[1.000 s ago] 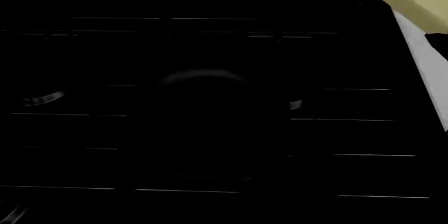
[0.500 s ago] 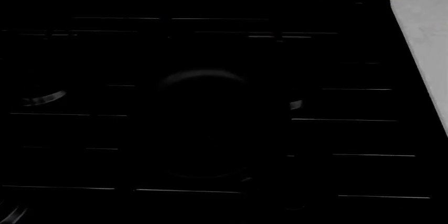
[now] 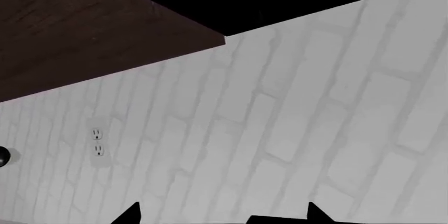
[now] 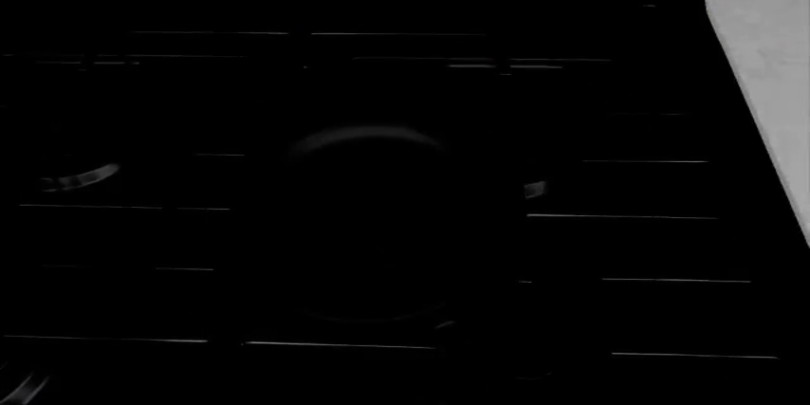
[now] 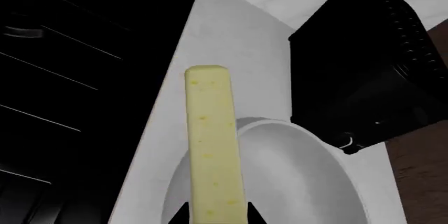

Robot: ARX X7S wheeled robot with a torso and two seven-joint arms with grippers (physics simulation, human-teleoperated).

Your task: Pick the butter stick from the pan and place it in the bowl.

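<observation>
Pale yellow butter stick (image 5: 211, 156) held lengthwise above light-grey bowl (image 5: 301, 182); dark pan (image 4: 367, 225) on stove.

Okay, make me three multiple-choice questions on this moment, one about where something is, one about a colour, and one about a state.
1. In the right wrist view, what lies beside the lower part of the butter stick?
A. the pan
B. the bowl
C. a wall outlet

2. What colour is the boxy appliance on the counter past the bowl?
A. black
B. red
C. white

3. What is the right pincer doing?
A. open with nothing in it
B. shut on the bowl's rim
C. shut on the butter stick

Answers:
1. B, the pale grey bowl shows right next to the bar, partly behind it.
2. A, its casing is black against the light counter.
3. C, the bar rises from between the two dark fingertips.
</observation>
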